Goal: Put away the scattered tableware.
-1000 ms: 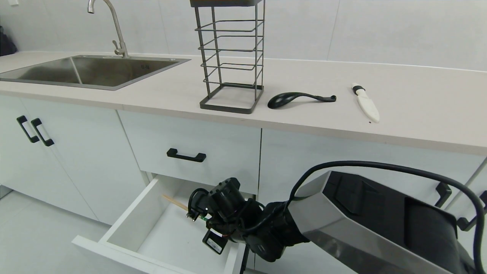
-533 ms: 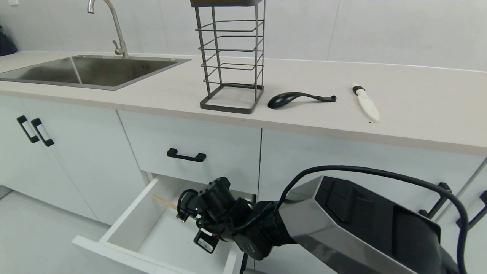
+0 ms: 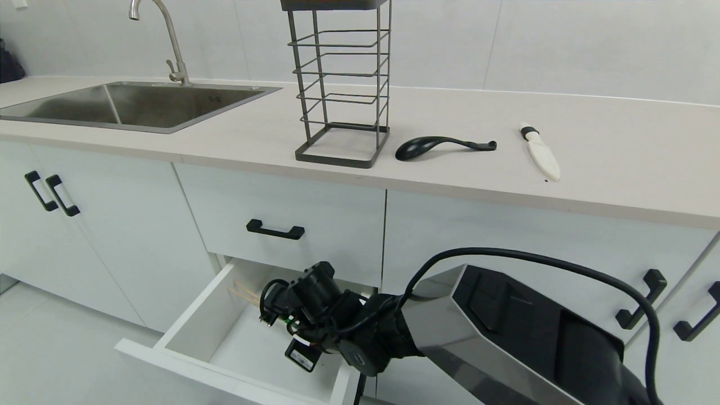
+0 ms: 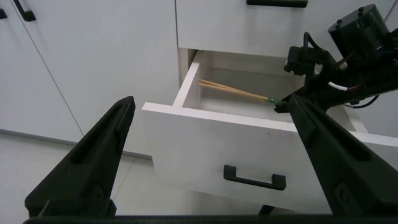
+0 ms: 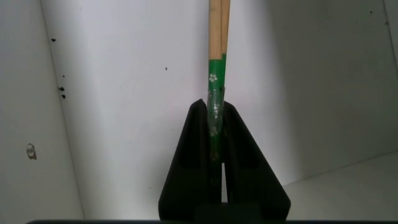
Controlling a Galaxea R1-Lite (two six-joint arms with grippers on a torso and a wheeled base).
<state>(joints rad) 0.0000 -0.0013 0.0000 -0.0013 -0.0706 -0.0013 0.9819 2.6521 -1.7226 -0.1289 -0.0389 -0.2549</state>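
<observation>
– Chopsticks [image 5: 217,37]: where are they, and what has changed?

– They are a pair, clamped at the green end between the closed fingers [image 5: 196,143] of the right gripper [image 4: 280,104]. The bare wooden ends reach into the open drawer [image 3: 185,306]. Over the last second the right arm carried them leftward and slightly deeper, so the tips now lie near the drawer's left wall.

– Are they resting on the drawer floor?

– That cannot be told. The left wrist view shows them slanting low across the drawer. Whether they touch the bottom is hidden.

– What does this mean for the task?

– By judgement, the pair is at the point of release. Opening the fingers would probably leave it stowed. A black spoon [image 3: 427,146] and a white knife [image 3: 541,152] lie near each other on the counter [image 3: 225,135], not yet put away, so the task is likely less than half done.

– How do the arms stand?

– The right arm is stretched forward and down. Its wrist is over the drawer's right side and the gripper points towards the left wall. The left gripper [image 4: 211,102] is outside the drawer front, facing it. Its fingers are spread wide and hold nothing.
</observation>
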